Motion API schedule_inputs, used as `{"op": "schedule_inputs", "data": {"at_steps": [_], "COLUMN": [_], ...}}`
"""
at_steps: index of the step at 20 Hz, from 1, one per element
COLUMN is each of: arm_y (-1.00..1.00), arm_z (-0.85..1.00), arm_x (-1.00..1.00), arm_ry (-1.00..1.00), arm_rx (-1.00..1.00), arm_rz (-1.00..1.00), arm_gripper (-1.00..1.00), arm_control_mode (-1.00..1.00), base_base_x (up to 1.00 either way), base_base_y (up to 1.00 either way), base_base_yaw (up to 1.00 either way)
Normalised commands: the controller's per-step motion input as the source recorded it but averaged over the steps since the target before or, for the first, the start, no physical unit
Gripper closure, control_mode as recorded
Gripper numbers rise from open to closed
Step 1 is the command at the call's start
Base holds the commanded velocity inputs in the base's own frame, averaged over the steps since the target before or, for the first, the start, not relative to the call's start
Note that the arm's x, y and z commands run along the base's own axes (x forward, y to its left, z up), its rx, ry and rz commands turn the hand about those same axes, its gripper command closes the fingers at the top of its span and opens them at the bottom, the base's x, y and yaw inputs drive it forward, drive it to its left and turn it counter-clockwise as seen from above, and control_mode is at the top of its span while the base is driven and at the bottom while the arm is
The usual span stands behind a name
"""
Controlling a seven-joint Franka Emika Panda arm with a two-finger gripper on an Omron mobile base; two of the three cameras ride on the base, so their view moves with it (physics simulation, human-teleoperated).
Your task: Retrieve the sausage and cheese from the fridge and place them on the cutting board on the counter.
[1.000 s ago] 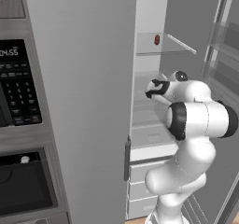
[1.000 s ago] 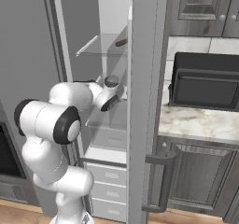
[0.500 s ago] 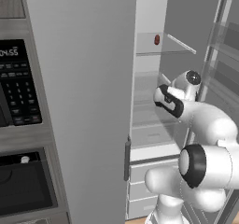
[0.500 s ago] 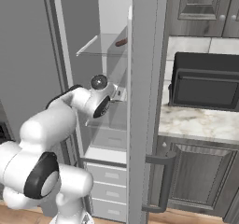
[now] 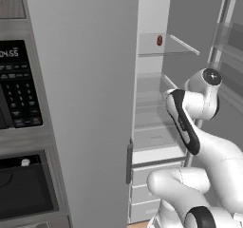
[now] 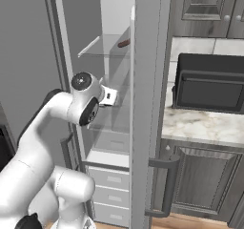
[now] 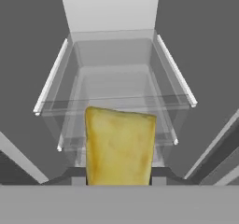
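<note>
Fingers [image 7: 119, 183] are clenched on the cheese [image 7: 119, 146], a pale yellow wedge that is held upright between the two tips in the hand view. The wedge is gripped at its lower end, so most of its body stands free ahead of the hand, probably so that it can be carried clear of the glass. It is held inside the open fridge [image 5: 156, 80], in front of the glass shelves [image 7: 114, 104] and above none of the desk yet.

Further out, the sausage [image 5: 159, 40] is seen lying on a higher shelf at the back, a small reddish-brown link well apart from the hand; it is also seen from the right side [image 6: 123, 43]. It has not been collected.

Around the arm, the open fridge door [image 6: 145, 104] stands just beside the wrist on the robot's right, and it is judged to be the main obstacle between the hand and the desk [image 6: 200, 125] beyond it. A black microwave [image 6: 209, 82] is set on that marbled top.
</note>
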Motion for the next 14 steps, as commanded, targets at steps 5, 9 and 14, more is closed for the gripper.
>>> {"op": "schedule_inputs", "data": {"at_steps": [5,9,14], "arm_y": [0.26,0.42,0.22], "arm_z": [0.42,0.24,0.02], "arm_x": [-0.92,-0.76,-0.28], "arm_ry": [0.01,0.0,0.0], "arm_rx": [0.01,0.01,0.0], "arm_rz": [0.0,0.0,0.0], "arm_gripper": [1.0,1.0,1.0], "arm_control_mode": [-1.0,-1.0,-1.0], "base_base_x": [0.0,0.0,0.0], "base_base_y": [0.0,0.0,0.0], "base_base_yaw": [0.0,0.0,0.0]}}
